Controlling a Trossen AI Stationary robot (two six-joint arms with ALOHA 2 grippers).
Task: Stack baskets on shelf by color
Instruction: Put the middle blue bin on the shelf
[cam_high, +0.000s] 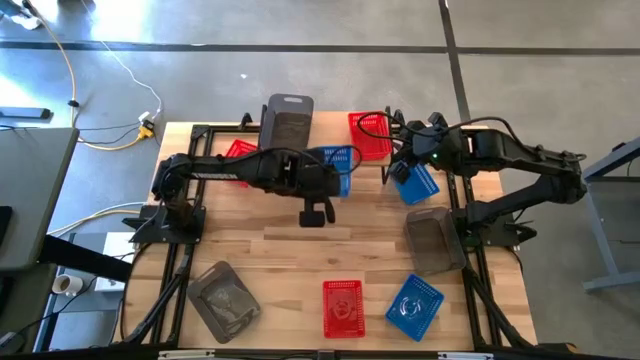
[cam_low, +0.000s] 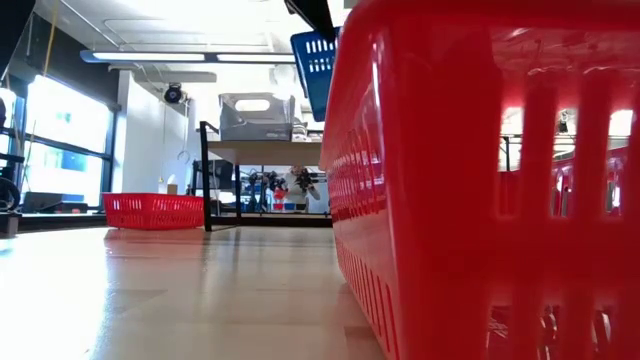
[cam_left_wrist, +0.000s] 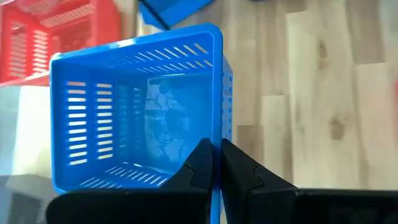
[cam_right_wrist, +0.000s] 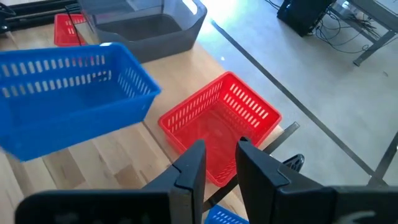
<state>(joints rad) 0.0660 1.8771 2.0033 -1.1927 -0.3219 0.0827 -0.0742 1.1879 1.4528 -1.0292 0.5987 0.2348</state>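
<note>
The left gripper (cam_left_wrist: 214, 163), jaws clamped on the wall of a blue basket (cam_left_wrist: 140, 112), holds it above the shelf (cam_high: 305, 150) at twelve o'clock on the counter (cam_high: 300, 250). The right gripper (cam_right_wrist: 219, 163) hovers nearby, slightly open and empty. Next, I'd judge: lower it onto the shelf.

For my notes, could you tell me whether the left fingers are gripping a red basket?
No, the left fingers are shut on a blue basket's wall.
</note>
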